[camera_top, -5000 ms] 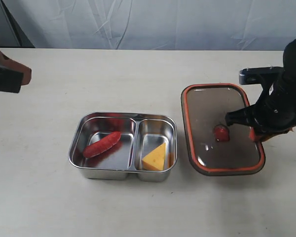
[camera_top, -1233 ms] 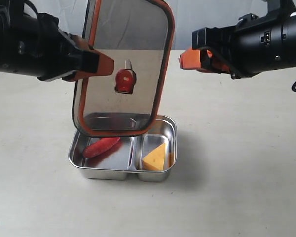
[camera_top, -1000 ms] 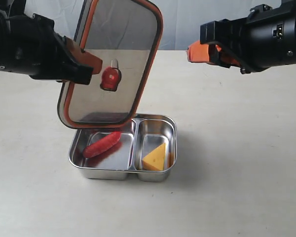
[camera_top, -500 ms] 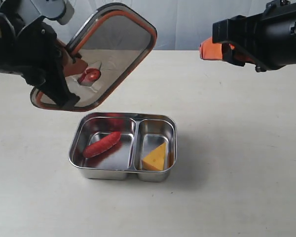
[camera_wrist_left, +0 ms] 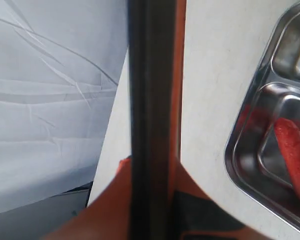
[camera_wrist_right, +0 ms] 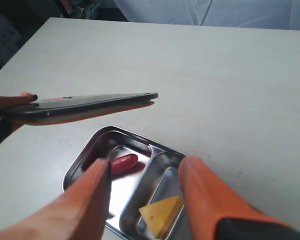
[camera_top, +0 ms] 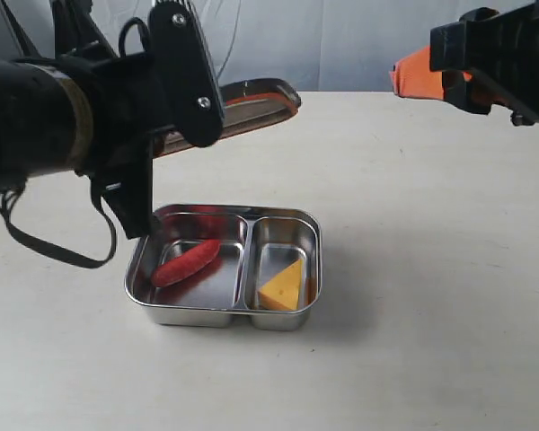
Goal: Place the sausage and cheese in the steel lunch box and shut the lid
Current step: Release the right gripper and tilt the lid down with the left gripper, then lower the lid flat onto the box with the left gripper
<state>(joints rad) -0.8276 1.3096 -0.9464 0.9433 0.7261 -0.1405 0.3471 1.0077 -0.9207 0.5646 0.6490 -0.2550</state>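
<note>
Up near lunch box (camera_top: 207, 316), left jaws gripping lid (camera_top: 260, 97)

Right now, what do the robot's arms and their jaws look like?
Both arms are black. The left arm has a pale band, a bracket with silver screws and a black cable. The right arm ends in broad orange jaws; the left jaws are orange too.
</note>
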